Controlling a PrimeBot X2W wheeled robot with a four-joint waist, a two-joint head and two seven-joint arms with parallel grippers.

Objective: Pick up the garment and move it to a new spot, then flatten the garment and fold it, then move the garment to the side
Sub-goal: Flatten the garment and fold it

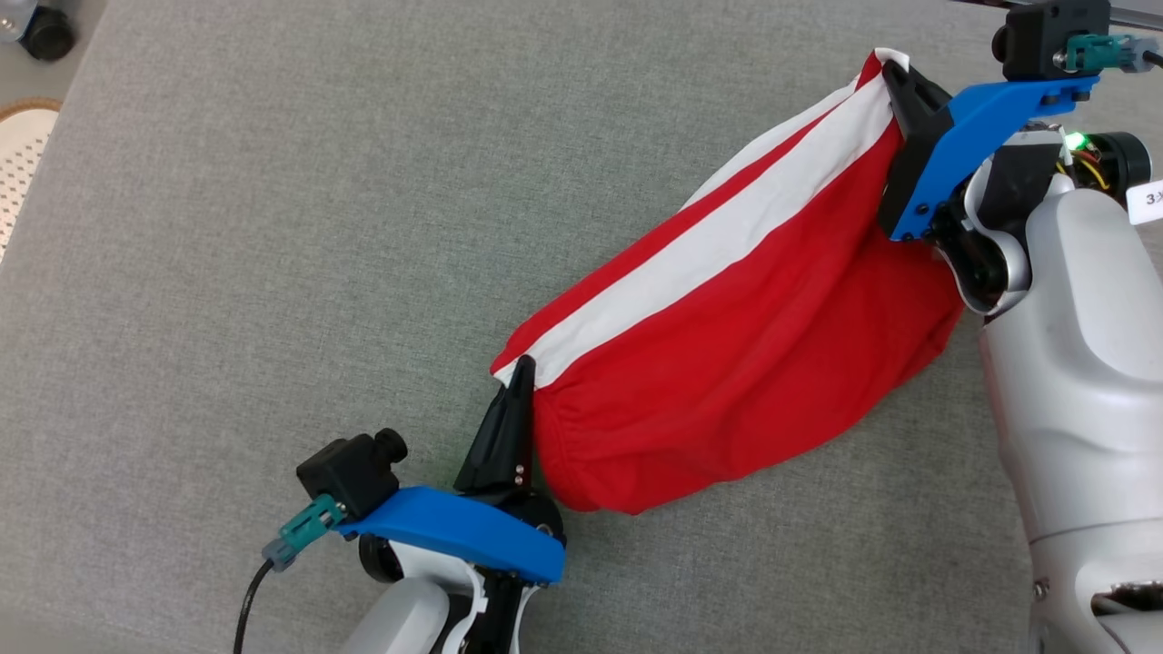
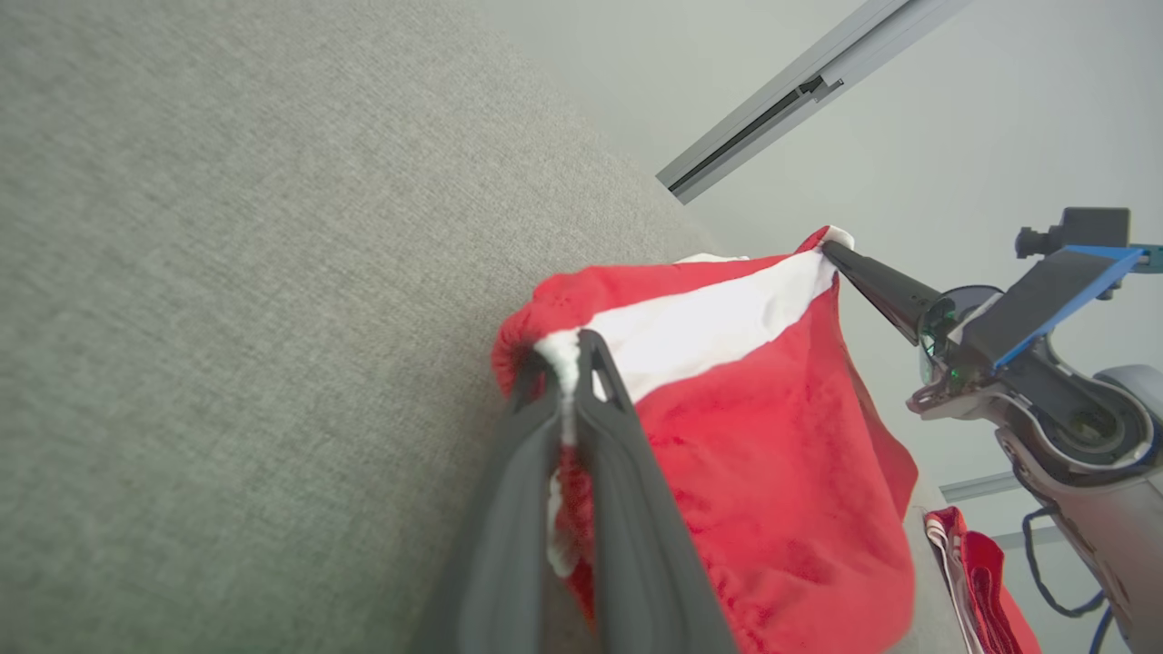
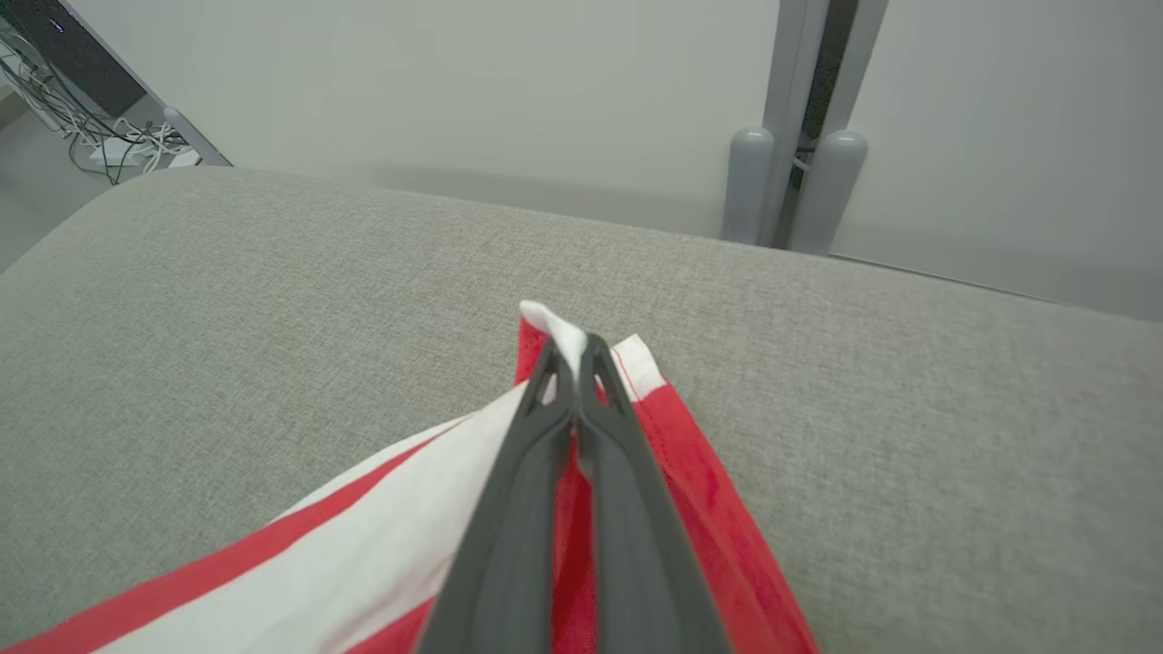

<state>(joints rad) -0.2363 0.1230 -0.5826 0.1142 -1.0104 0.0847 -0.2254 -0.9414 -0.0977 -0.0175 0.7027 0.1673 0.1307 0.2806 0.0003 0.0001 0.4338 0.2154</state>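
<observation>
A red garment (image 1: 754, 354) with a broad white stripe hangs stretched between my two grippers above the grey padded surface (image 1: 273, 272). My left gripper (image 1: 522, 371) is shut on the garment's lower left corner, near the elastic hem. At the upper right, my right gripper (image 1: 895, 77) is shut on the opposite corner. In the left wrist view the cloth (image 2: 754, 436) is pinched between the dark fingers (image 2: 627, 490), and the right gripper (image 2: 831, 252) holds the far corner. The right wrist view shows the fingers (image 3: 536, 472) closed on the white corner (image 3: 554, 325).
The grey padded surface spreads wide to the left and front. A pale perforated object (image 1: 20, 154) lies past its left edge, and a dark wheel (image 1: 45, 34) is at the top left. More red cloth (image 2: 977, 581) lies at the surface's far edge in the left wrist view.
</observation>
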